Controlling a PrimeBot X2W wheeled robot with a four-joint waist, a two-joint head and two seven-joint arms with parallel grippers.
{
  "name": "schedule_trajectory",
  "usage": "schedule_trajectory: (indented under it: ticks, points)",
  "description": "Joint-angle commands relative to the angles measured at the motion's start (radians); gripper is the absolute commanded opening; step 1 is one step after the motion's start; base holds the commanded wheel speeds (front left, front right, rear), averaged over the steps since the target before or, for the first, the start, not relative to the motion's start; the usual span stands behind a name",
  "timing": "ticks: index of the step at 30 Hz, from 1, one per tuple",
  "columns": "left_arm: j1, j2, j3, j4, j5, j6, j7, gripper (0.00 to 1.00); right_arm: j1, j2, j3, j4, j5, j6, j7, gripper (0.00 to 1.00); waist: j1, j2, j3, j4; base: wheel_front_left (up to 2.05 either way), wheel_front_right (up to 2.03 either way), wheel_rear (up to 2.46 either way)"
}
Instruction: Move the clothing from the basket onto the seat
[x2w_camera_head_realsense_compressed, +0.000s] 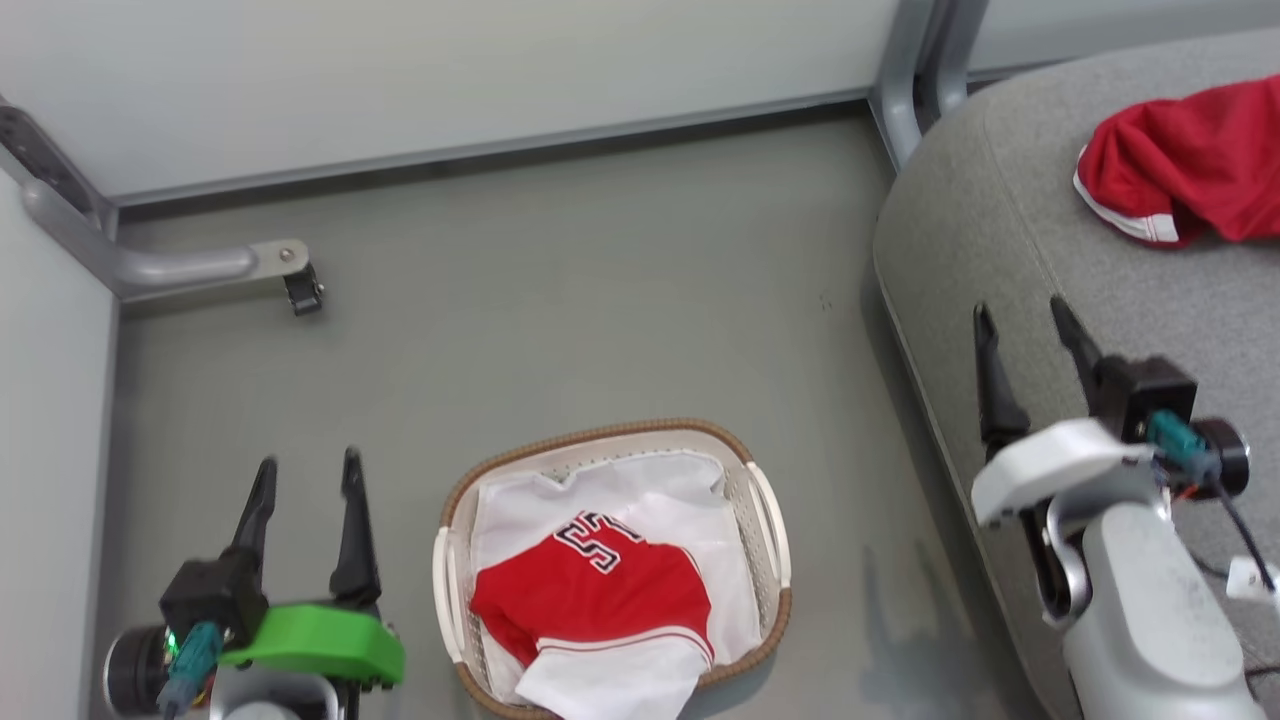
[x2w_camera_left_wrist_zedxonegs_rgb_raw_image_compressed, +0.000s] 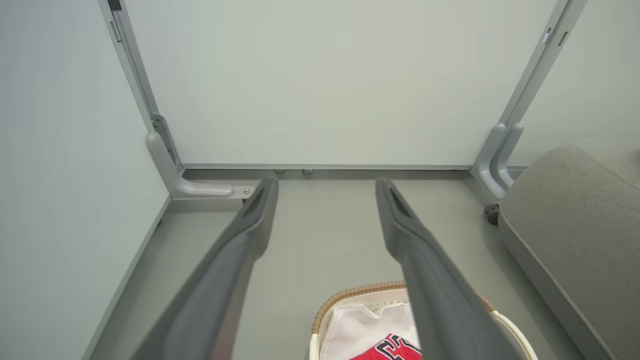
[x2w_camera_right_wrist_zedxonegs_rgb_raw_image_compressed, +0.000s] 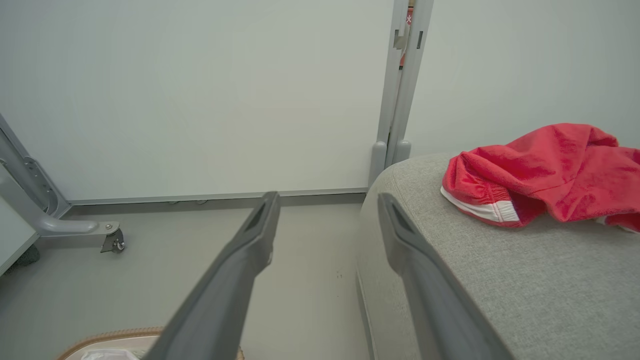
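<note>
A red-and-white jersey (x2w_camera_head_realsense_compressed: 600, 590) with numerals lies in the white oval basket (x2w_camera_head_realsense_compressed: 770, 520) on the floor, over a white cloth. The basket's rim (x2w_camera_left_wrist_zedxonegs_rgb_raw_image_compressed: 350, 292) and the jersey (x2w_camera_left_wrist_zedxonegs_rgb_raw_image_compressed: 390, 350) also peek in at the bottom of the left wrist view. A plain red garment with a white-striped hem (x2w_camera_head_realsense_compressed: 1190, 165) lies on the grey seat (x2w_camera_head_realsense_compressed: 960, 230) at the right, also seen as a crumpled heap (x2w_camera_right_wrist_zedxonegs_rgb_raw_image_compressed: 545, 172) on the cushion (x2w_camera_right_wrist_zedxonegs_rgb_raw_image_compressed: 500, 280). My left gripper (x2w_camera_head_realsense_compressed: 308, 475) hangs open left of the basket, empty. My right gripper (x2w_camera_head_realsense_compressed: 1020, 320) is open over the seat's edge, empty.
White partition panels (x2w_camera_head_realsense_compressed: 450, 70) with grey frames close off the back and left. A grey support foot with a caster (x2w_camera_head_realsense_compressed: 295, 275) juts onto the floor at the left. A grey post (x2w_camera_head_realsense_compressed: 915, 70) stands by the seat's corner. Grey floor (x2w_camera_head_realsense_compressed: 600, 300) lies between basket and panels.
</note>
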Motion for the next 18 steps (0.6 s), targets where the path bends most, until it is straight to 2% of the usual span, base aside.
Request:
schedule_trajectory:
  ticks: [1, 9, 18]
  points:
    - [0.041, -0.009, 0.022, 0.000, 0.006, -0.006, -0.001, 1.00, 0.048, 0.001, 0.004, -0.024, -0.007, -0.001, -0.002, 1.00, 0.0001, 0.0000, -0.066, 0.032, 0.00, 0.00, 0.00]
    - [0.160, -0.068, 0.095, 0.006, 0.041, -0.053, -0.001, 1.00, 0.235, 0.005, 0.077, -0.113, 0.067, -0.001, -0.002, 1.00, 0.0001, 0.0000, -0.146, 0.033, 0.00, 0.00, 0.00]
    - [0.169, -0.108, 0.118, 0.039, 0.070, -0.109, -0.001, 1.00, 0.309, 0.006, 0.114, -0.130, 0.095, -0.001, -0.002, 1.00, 0.0001, 0.0000, -0.171, 0.038, 0.00, 0.00, 0.00]
